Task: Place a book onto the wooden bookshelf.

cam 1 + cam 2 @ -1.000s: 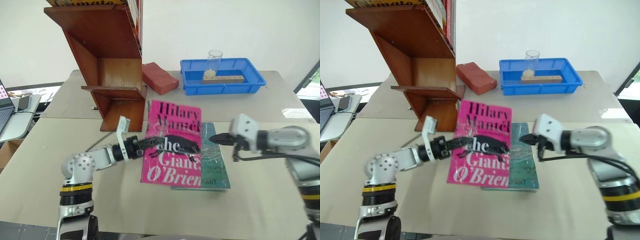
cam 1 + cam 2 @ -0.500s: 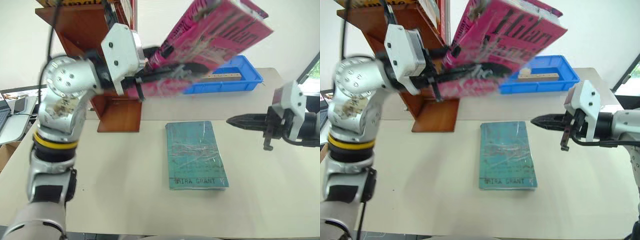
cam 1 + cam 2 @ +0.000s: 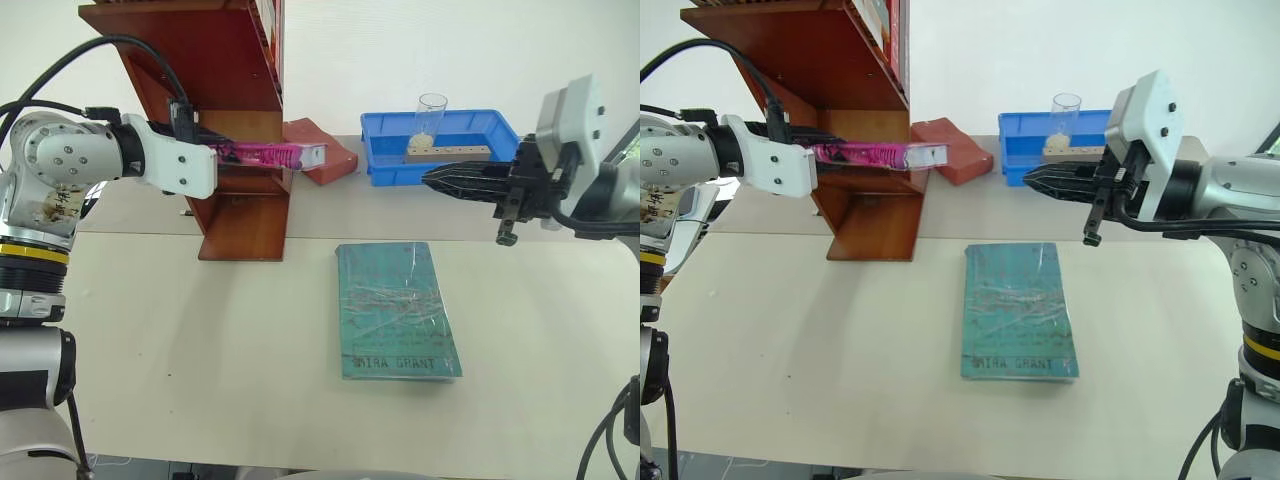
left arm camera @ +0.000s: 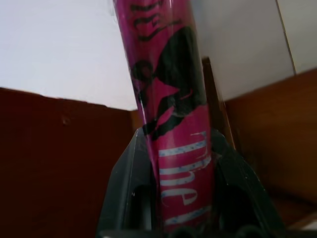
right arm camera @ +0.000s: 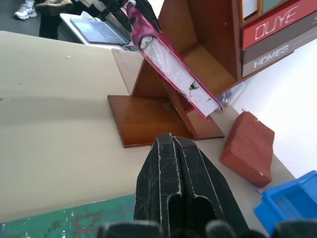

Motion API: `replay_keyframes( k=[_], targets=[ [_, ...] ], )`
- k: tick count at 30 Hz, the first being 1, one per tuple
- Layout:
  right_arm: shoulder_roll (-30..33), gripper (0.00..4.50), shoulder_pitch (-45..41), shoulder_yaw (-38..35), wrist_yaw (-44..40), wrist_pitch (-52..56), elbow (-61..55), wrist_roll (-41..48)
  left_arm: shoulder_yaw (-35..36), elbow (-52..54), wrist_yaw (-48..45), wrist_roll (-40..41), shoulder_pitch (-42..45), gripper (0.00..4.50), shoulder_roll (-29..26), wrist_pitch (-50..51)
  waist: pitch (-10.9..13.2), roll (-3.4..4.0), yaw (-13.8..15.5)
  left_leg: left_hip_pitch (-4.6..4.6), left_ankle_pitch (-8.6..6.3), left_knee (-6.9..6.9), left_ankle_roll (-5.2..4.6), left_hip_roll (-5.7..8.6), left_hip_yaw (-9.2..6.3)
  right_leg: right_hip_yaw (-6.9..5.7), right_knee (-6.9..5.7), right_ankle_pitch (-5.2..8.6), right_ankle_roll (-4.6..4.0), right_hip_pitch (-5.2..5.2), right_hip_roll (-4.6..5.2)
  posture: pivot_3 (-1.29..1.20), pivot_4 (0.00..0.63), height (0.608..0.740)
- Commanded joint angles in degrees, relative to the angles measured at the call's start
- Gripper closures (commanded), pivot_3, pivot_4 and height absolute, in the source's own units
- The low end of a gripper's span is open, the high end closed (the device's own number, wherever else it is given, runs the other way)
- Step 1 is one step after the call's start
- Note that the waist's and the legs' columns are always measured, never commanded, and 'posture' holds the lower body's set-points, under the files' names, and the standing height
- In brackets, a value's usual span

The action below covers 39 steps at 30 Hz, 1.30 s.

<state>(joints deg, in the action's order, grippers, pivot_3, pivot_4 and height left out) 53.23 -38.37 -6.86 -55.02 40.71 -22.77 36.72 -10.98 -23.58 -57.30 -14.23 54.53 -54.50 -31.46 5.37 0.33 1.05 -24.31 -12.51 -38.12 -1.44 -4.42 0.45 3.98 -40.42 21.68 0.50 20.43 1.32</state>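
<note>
pink book (image 3: 262, 154) hangs level and edge-on in the air, pinched at one end by the left gripper (image 3: 205, 148), its free end reaching across the front of the wooden bookshelf (image 3: 225, 120) near a lower shelf. right gripper (image 3: 442, 180) has its jaws pressed together, empty, raised above the desk (image 3: 200, 330). teal-green book (image 3: 395, 310) lies flat on the desk; blue tray (image 3: 450, 150) sits behind it.

Silver-white arms, black cables, yellow bands
</note>
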Motion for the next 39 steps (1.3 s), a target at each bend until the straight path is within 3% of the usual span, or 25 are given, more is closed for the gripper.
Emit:
replay_keyframes(
  k=[1, 5, 13, 19, 23, 27, 32, 39],
  targets=[
    [0.10, 4.50, -2.24, -0.50, 0.27, -0.89, 0.09, -0.24, 0.72, -2.33, 1.27, -2.18, 1.34, 3.80, -1.94, 0.08, -0.01, 0.01, -0.17, -0.03, 0.00, 0.00, 0.00, 0.00, 0.00, 0.00, -0.05, 0.00, 0.00, 0.02, 0.00, 0.00, 0.150, 0.637],
    [-0.28, 4.50, -2.88, 0.06, 0.52, -0.95, 0.29, -0.22, 0.53, -4.25, 2.61, -3.72, 1.15, 3.80, -1.82, 0.37, 0.04, -0.07, -0.45, 0.04, 0.00, 0.00, 0.00, -0.02, 0.02, 0.00, -0.46, 0.00, -0.01, 0.04, -0.02, 0.00, 0.150, 0.637],
    [-0.14, 4.50, -2.32, 0.01, 0.10, -1.53, 0.51, -0.51, 0.83, -2.25, -0.87, -2.04, -0.33, 0.07, -2.85, 3.63, -0.04, 0.02, -0.66, -0.02, -0.01, 0.05, -0.01, -0.11, 0.06, -0.03, -0.71, 0.03, 0.06, 0.57, -0.10, 0.00, 0.150, 0.637],
    [0.51, 4.50, -1.76, -0.34, -1.00, -2.80, 1.52, -1.31, 4.94, 6.41, -5.98, 4.95, -4.55, 0.02, -5.61, 11.18, -0.02, -0.05, -0.42, -0.04, -0.01, 0.04, -0.01, -0.17, 0.12, -0.05, -0.71, -0.01, -0.03, 0.77, -0.10, 0.00, 0.150, 0.637],
    [1.41, 4.50, -1.67, -0.56, -2.34, -3.79, 2.58, -2.09, 12.30, 14.12, -9.72, 14.53, -9.98, 0.02, -8.92, 22.88, -0.03, -0.04, -0.56, -0.02, -0.01, 0.06, -0.01, -0.25, 0.23, -0.05, -0.73, -0.01, -0.03, 0.76, -0.11, 0.00, 0.150, 0.637],
    [2.94, 4.50, -1.67, -0.47, -4.36, -5.47, 4.51, -3.56, 19.36, 17.13, -9.69, 18.52, -15.87, 0.02, -12.69, 30.78, -0.01, -0.06, -0.75, 0.08, -0.01, 0.10, -0.02, -0.31, 0.29, -0.07, -0.73, -0.01, -0.02, 0.83, -0.12, 0.00, 0.150, 0.637],
    [6.01, 4.50, -2.36, -0.15, -8.81, -7.56, 7.74, -4.88, 28.51, 21.29, -8.90, 23.89, -25.53, 0.02, -13.60, 43.00, -0.02, -0.04, -0.56, 0.22, -0.02, 0.14, -0.02, -0.34, 0.38, -0.08, -0.71, 0.18, 0.29, 0.86, -0.10, 0.00, 0.150, 0.637],
    [8.46, 4.50, -3.50, 1.16, -13.94, -11.52, 12.47, -7.54, 38.24, 28.53, -11.65, 34.85, -37.30, 0.02, -12.85, 59.17, 0.01, -0.14, -0.48, 0.22, -0.02, 0.14, -0.01, -0.41, 0.49, -0.12, -0.73, 0.11, 0.08, 0.93, -0.07, 0.00, 0.150, 0.637]
  ],
)
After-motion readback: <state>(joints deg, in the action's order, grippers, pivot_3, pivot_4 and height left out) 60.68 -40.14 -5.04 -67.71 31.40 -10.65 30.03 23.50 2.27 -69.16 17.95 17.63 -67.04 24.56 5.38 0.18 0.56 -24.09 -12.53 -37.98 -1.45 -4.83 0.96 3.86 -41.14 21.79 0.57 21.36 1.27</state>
